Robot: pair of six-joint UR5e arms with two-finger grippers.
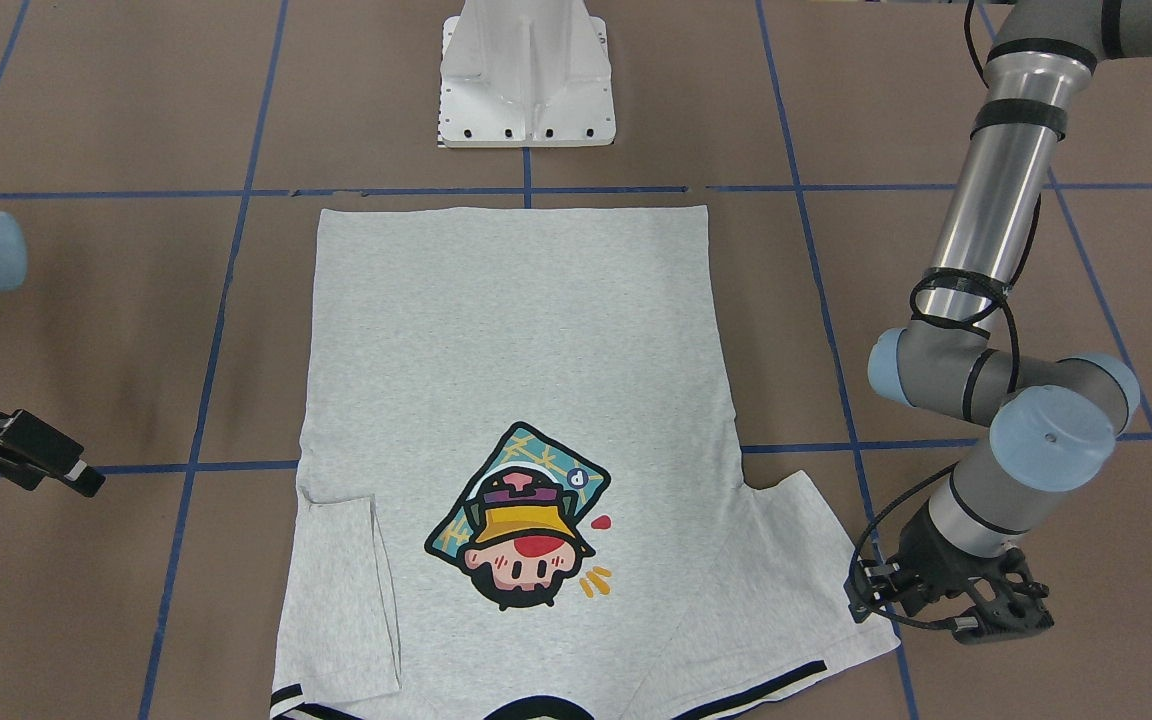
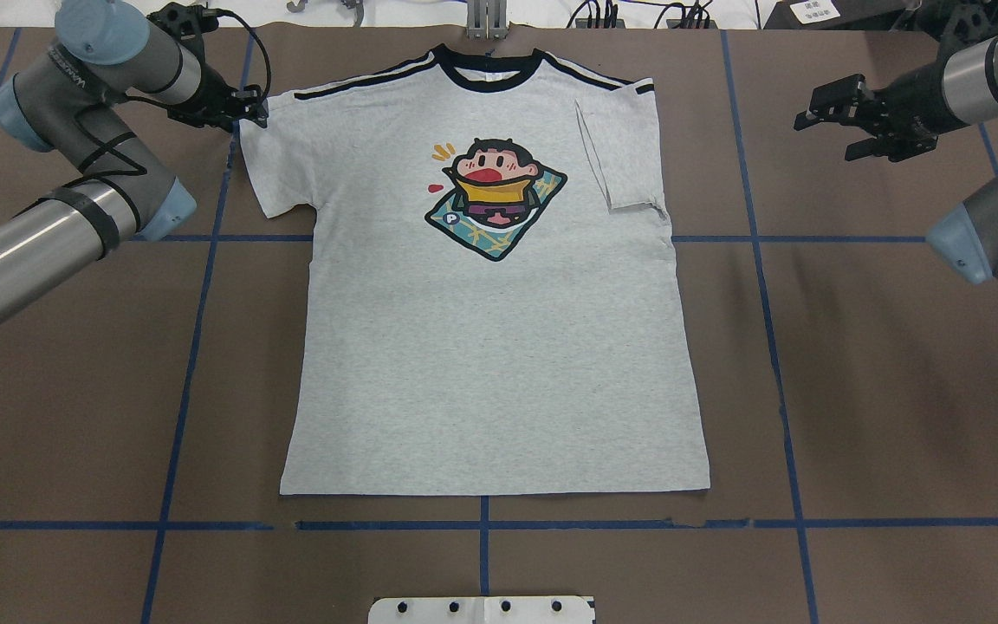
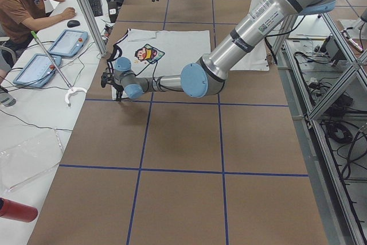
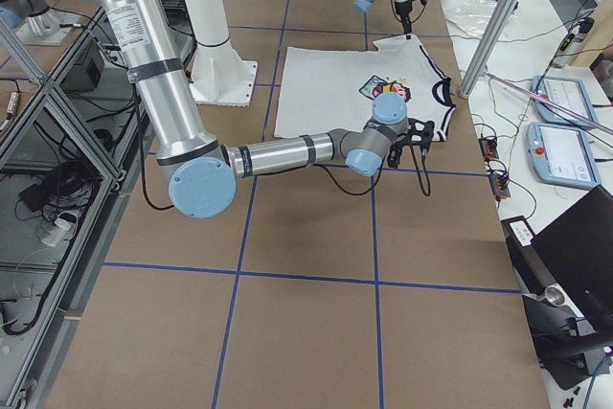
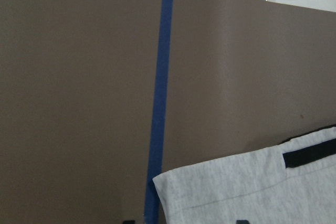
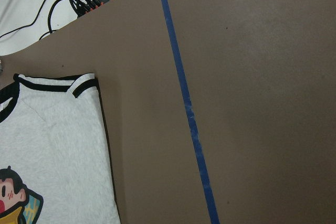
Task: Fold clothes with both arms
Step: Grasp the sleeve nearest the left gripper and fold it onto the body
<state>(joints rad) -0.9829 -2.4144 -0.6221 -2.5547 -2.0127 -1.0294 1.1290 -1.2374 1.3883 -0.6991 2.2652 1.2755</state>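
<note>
So the T-shirt (image 2: 490,364) lies flat on the middle of the table (image 2: 854,390), with its collar (image 2: 488,76) at the far edge and its hem (image 2: 490,492) near, just before the pedestal base (image 2: 482,609). The left sleeve (image 2: 278,165) is spread out on the table, and the right sleeve (image 2: 625,147) is folded in on top of the shirt. The left gripper (image 2: 255,111) is right at the left sleeve's far tip. The right gripper (image 2: 826,130) is well off to the shirt's right.

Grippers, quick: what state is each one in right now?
Left gripper: open, at the corner of the shirt sleeve, not gripping it.
Right gripper: open, empty, off to the side of the shirt.
</note>
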